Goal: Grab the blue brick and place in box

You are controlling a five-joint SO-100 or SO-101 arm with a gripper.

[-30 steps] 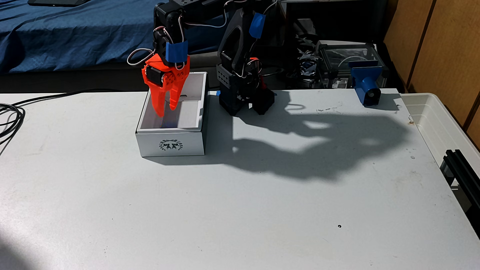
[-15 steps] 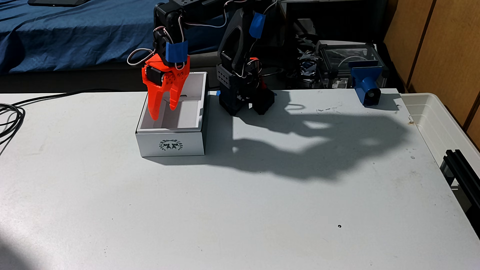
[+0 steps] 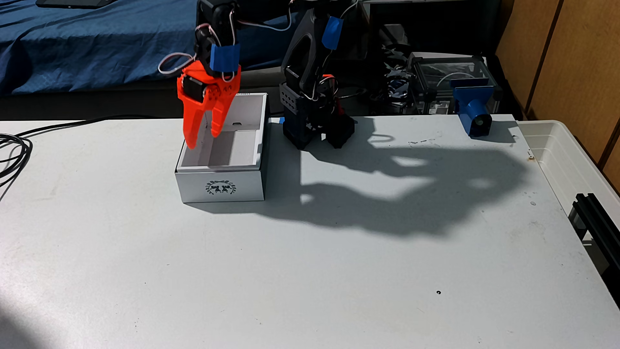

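Observation:
My orange gripper (image 3: 203, 140) hangs open over the rear left part of the box (image 3: 248, 188), its two fingertips just above the left rim and nothing between them. The box is white cardboard with thick walls and a dark green wreath emblem on its near short side; it stands on the table left of the black arm base (image 3: 315, 127). The blue brick is hidden; the visible part of the box's inside shows only white and grey walls and floor, and the near wall blocks the near part of the floor.
A blue clamp-like part (image 3: 471, 110) sits at the table's back right edge. A translucent plastic tub (image 3: 563, 157) lies along the right side, with a black rail (image 3: 597, 218) in front of it. Black cables (image 3: 13, 151) coil at the far left. The arm's shadow falls right of the box.
The gripper has risen out of the box and shifted a little left, still open. A blurred blue patch seen low in the box a second ago no longer shows.

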